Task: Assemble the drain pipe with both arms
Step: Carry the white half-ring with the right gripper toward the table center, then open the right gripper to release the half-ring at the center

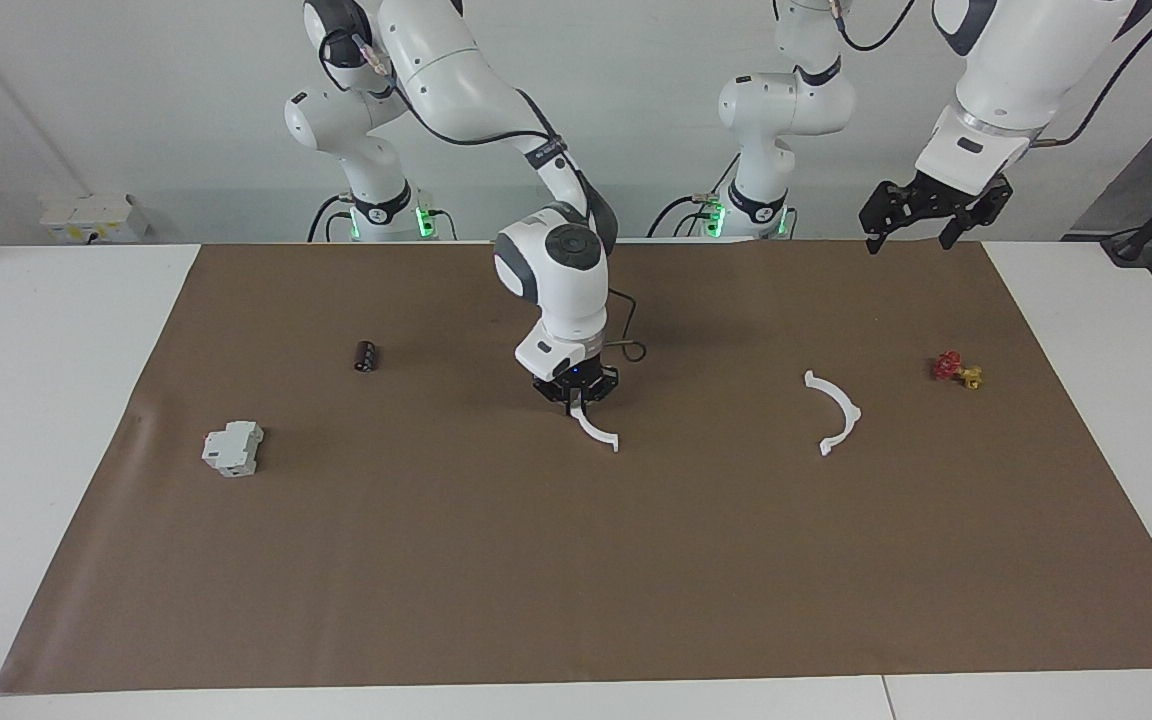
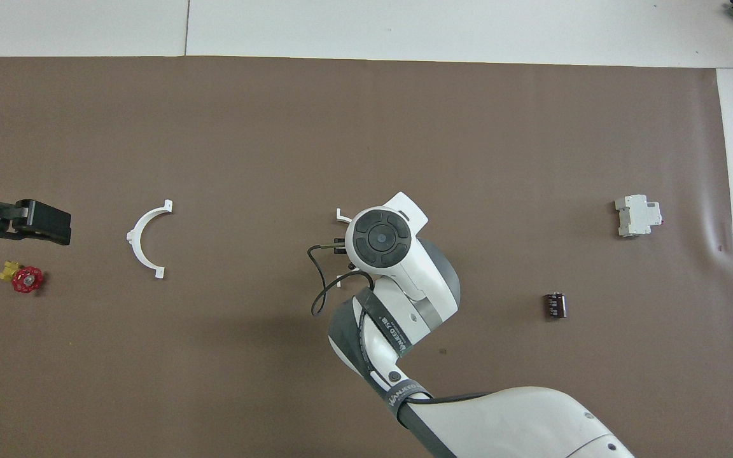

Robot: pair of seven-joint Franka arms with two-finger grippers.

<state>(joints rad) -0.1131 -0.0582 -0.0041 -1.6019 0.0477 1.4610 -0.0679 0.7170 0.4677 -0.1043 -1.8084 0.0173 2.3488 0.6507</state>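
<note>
From my station, I have my left hand (image 1: 921,217) waiting up in the air over the brown mat (image 1: 576,560), about halfway out, at the left arm's end, its fingers spread wide with nothing between them. A small red and yellow valve (image 1: 957,370) lies on the mat a little nearer the robots, near that same end. A small black cylinder (image 1: 366,355) lies toward the right arm's end. My right hand (image 1: 577,400) is low over the middle of the mat, fingertips pinched tight on the middle of a white half-ring arc (image 1: 597,431), one end of which reaches down to the mat. The second half-ring arc (image 1: 834,412) lies flat on the mat, well apart, toward the left arm's end. Farthest out, a grey-white block (image 1: 233,448) stands toward the right arm's end of the counter (image 1: 56,400).
</note>
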